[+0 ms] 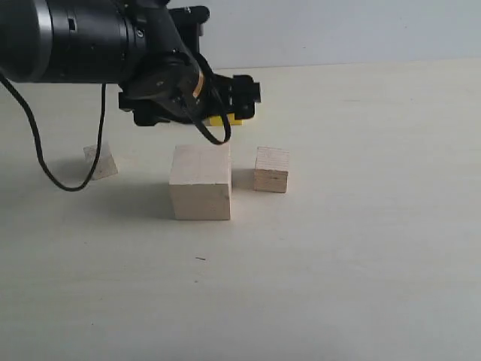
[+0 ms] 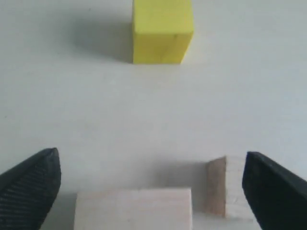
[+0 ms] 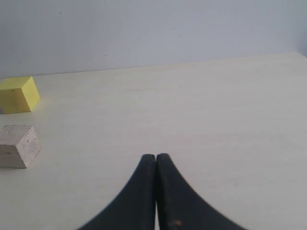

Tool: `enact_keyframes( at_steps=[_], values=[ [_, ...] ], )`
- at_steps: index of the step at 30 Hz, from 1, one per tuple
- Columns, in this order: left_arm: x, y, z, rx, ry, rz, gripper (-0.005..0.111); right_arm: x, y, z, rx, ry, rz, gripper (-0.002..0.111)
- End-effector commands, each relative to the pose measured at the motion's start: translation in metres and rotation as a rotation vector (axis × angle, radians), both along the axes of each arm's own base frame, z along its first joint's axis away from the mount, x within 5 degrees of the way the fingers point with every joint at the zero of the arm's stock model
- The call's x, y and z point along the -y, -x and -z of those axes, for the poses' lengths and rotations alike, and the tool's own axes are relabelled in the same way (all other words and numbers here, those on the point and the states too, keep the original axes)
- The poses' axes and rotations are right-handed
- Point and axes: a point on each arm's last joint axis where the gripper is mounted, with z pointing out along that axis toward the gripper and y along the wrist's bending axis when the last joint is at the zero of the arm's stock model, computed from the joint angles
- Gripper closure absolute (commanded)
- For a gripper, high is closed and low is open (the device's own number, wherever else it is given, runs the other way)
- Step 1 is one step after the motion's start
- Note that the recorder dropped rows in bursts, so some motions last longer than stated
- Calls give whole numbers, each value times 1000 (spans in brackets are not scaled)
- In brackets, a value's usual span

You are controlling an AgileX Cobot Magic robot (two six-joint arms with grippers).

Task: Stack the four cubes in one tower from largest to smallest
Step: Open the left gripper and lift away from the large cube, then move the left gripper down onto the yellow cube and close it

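Observation:
The large pale wood cube point(image 1: 200, 183) stands on the table in the middle, with the medium-small wood cube point(image 1: 271, 169) just to its right. The smallest wood cube point(image 1: 100, 160) sits apart at the left, behind a hanging cable. Only a sliver of the yellow cube point(image 1: 228, 120) shows behind my left gripper point(image 1: 225, 105), which hovers above and behind the large cube. In the left wrist view that gripper point(image 2: 151, 154) is wide open and empty, with the large cube point(image 2: 133, 209) low between its fingers, the medium-small cube point(image 2: 223, 187) beside one finger and the yellow cube point(image 2: 162, 31) beyond. My right gripper point(image 3: 156, 158) is shut on nothing, away from the yellow cube point(image 3: 19, 94) and a wood cube point(image 3: 18, 146).
The left arm's black body point(image 1: 75, 37) fills the upper left and its cable point(image 1: 45, 162) loops down in front of the smallest cube. A pale wall point(image 3: 153, 28) rises behind the cream table point(image 1: 361, 248). The right arm does not show in the exterior view.

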Motion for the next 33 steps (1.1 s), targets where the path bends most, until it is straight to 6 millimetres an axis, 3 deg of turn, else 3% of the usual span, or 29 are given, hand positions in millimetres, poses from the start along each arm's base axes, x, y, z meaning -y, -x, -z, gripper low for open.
enact_keyframes(
  at_steps=[1, 5, 12, 21, 28, 33],
  values=[
    [-5, -28, -22, 115, 108, 24, 8, 1, 0, 1, 8, 11, 6, 108],
    [-2, -64, -20, 210, 11, 94, 8, 1, 0, 1, 8, 13, 6, 108],
    [23, -106, 7, 207, -113, 112, 8, 0, 0, 1, 8, 8, 6, 108],
    [41, -123, 31, 132, -68, 101, 8, 0, 0, 1, 8, 8, 6, 108],
    [44, -129, 43, 112, -105, 84, 8, 1, 0, 1, 8, 13, 6, 108],
    [35, -136, 51, 91, -106, 49, 8, 1, 0, 1, 8, 13, 6, 108]
  ],
)
